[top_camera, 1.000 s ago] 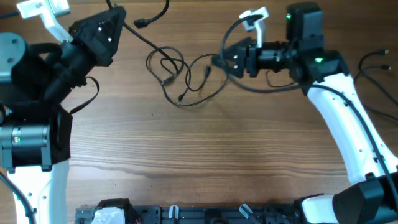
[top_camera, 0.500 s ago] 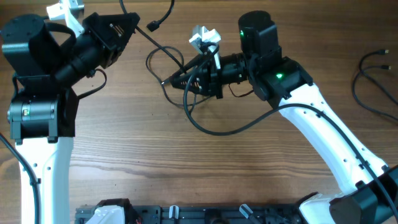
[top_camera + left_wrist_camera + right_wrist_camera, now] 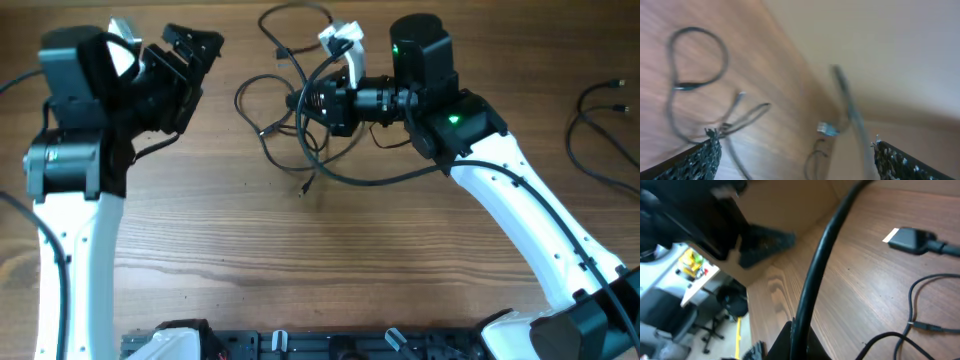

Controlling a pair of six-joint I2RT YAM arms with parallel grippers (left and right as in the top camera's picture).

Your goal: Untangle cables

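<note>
The cables (image 3: 270, 125) lie in a loose snarl of thin dark loops at the far middle of the worktop (image 3: 330, 260). One loop reaches up toward the back edge, and one free end (image 3: 303, 188) trails out toward the near side. The left wrist view shows the same loops (image 3: 690, 86) spread flat on the wood, and the right wrist view shows a plug (image 3: 910, 240) with a pale tip lying beside thinner strands.

The right gripper (image 3: 303, 100) reaches in high above the knot from the right side. From here I cannot tell whether its closed jaws hold a strand or nothing, because a thick black wire (image 3: 815, 270) runs straight across its camera and hides them. The left gripper (image 3: 195, 45) hangs off to the left of the tangle, well apart from it. Its jaws stand wide with nothing between them (image 3: 795, 150).

I'd say the step in hand is getting one strand out of the snarl. To do it well, the right arm should hold a single thin cord, not a crossing of two. It should then draw that cord slowly away from the bundle, low over the wood. The left gripper would help by pinning the rest of the bundle down. The arm's own thick wire (image 3: 380, 178) droops close to the loops and could snag them.
</note>
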